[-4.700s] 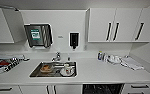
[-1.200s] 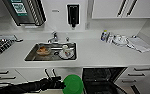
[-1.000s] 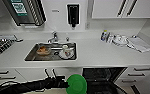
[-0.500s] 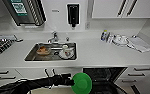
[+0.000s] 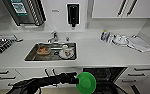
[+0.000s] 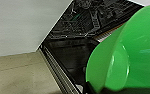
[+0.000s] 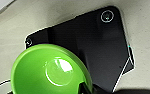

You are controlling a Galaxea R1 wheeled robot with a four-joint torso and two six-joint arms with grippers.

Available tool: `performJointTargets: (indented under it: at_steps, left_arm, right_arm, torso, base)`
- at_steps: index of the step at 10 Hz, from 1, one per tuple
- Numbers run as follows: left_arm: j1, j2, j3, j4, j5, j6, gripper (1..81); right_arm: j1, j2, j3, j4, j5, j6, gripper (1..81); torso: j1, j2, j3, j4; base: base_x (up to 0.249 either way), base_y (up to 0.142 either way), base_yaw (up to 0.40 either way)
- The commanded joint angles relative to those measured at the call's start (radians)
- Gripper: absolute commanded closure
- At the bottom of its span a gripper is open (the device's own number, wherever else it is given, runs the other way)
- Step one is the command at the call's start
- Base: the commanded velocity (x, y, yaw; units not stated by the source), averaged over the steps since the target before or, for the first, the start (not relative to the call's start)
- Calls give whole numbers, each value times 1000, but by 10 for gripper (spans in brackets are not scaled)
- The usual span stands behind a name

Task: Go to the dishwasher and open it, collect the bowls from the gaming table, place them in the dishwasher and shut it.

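Bowls, lime-green plastic: light, stiff, slick; best pinched at the rim. Left gripper (image 5: pixel 75 80) fingers are clamping one bowl (image 5: pixel 86 82) just before the open dishwasher (image 5: pixel 103 75); right fingers are clamping another (image 7: pixel 51 68) by its rim.

left arm (image 5: pixel 48 81): black, glossy, wrinkled cover | base plate (image 7: pixel 91 50): dark, round fittings at corners

Place: office kitchenette.
Evidence: steel sink (image 5: pixel 51 51) in white counter (image 5: pixel 98 53), white cabinets (image 5: pixel 121 8), wall dispenser (image 5: pixel 72 13), open dishwasher (image 5: pixel 103 75).
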Motion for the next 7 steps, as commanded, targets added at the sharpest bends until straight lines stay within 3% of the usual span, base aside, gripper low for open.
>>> performJointTargets:
  at_steps: [1,3,7]
  left_arm:
    - [-144,33,5,18,36,0,811]
    - [-147,60,-10,22,50,0,811]
    - [-153,89,-20,36,70,0,811]
  right_arm:
    - [34,-19,11,-1,-62,-5,811]
    - [35,-17,11,-1,-62,-5,811]
    - [35,-17,9,-1,-62,-5,811]
  torso:
    - [0,0,0,0]
    - [0,0,-20,0]
    - [1,1,-14,0]
  base:
    - [0,0,0]
    - [0,0,0]
    - [0,0,0]
